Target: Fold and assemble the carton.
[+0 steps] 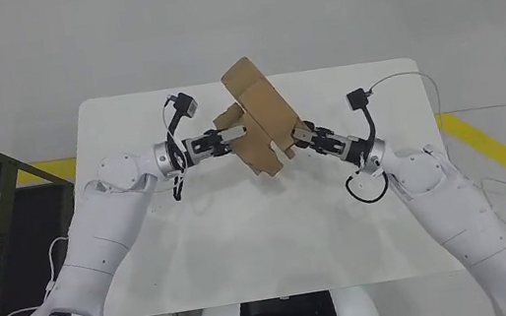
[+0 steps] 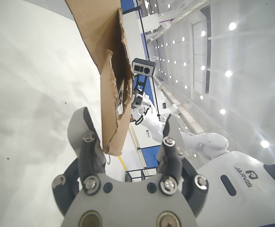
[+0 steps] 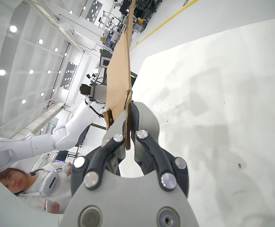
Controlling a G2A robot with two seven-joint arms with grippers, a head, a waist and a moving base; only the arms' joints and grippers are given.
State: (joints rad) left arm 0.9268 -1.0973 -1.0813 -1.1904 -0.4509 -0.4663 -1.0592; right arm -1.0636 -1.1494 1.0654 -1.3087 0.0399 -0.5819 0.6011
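Your carton (image 1: 260,107) is held up above the far middle of the table (image 1: 247,248). Its long axis runs diagonally, from the end by your right claw (image 3: 129,120) away toward the table's far edge, with the main panel facing up. The right claw is clamped tight on that near edge of cardboard. Your left claw (image 2: 127,115) is spread wide. A ragged corner of the carton lies between its fingers (image 2: 86,129), close to one. Whether it touches, you cannot tell.
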